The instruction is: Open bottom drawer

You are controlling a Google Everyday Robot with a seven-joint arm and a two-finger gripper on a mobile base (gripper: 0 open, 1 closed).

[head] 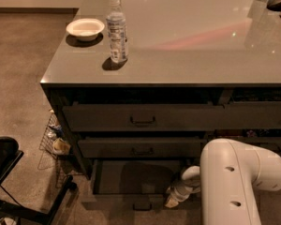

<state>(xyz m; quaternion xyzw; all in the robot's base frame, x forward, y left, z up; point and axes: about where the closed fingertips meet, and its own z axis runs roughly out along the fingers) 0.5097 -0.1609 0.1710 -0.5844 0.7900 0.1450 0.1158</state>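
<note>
The bottom drawer [112, 191] is pulled out from under the counter, showing its flat dark inside. Its slim front panel carries a small dark pull handle [141, 206] at the centre. My gripper [173, 200] hangs low at the drawer's front right, just right of the handle, at the end of the white arm [234, 182]. Two taller drawers [140, 117] with similar handles sit above it.
A white bowl [85, 28] and a clear water bottle [116, 29] stand on the grey counter [187, 46] near its left edge. A wire basket [54, 142] sits on the floor left of the cabinet. A black chair base [9, 182] is at the lower left.
</note>
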